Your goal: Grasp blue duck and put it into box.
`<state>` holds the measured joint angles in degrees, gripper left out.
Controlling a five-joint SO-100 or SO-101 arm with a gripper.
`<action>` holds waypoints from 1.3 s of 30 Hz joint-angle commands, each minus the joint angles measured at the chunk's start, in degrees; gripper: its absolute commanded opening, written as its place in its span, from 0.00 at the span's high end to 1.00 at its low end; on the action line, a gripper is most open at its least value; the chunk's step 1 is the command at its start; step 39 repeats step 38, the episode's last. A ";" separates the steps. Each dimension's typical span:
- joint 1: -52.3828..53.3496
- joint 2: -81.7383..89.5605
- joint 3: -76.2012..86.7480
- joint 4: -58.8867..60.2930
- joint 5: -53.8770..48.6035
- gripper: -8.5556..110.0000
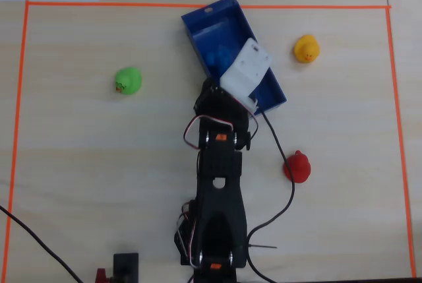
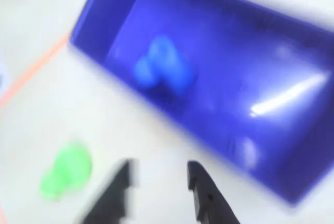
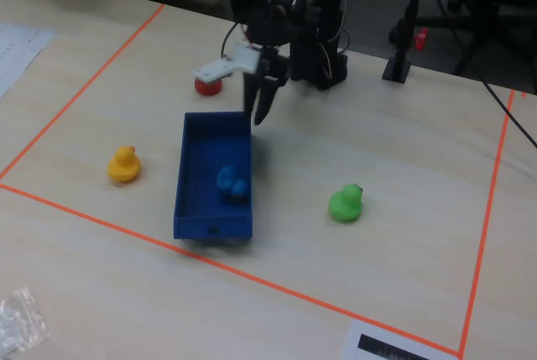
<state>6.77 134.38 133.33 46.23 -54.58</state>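
Note:
The blue duck (image 3: pixel 231 184) lies inside the dark blue box (image 3: pixel 213 226), near the short end with the small hole. It also shows in the wrist view (image 2: pixel 162 70), blurred, and in the overhead view (image 1: pixel 217 55). The box shows in the overhead view (image 1: pixel 210 19) and in the wrist view (image 2: pixel 104 15). My gripper (image 3: pixel 254 117) hangs over the table beside the box's long side, apart from the duck. In the wrist view my gripper (image 2: pixel 159 174) is open and empty, with the table showing between its two black fingers (image 2: pixel 201 185).
A green duck (image 3: pixel 345 203) stands right of the box in the fixed view, a yellow duck (image 3: pixel 123 164) left of it, and a red duck (image 3: pixel 207 85) near the arm's base. Orange tape (image 3: pixel 252 280) frames the work area. A cable (image 1: pixel 280 151) runs beside the red duck.

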 commanded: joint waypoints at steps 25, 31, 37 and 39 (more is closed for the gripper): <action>-13.10 55.28 44.82 28.30 -11.51 0.89; -13.10 55.28 44.82 28.30 -11.51 0.89; -13.10 55.28 44.82 28.30 -11.51 0.89; -13.10 55.28 44.82 28.30 -11.51 0.89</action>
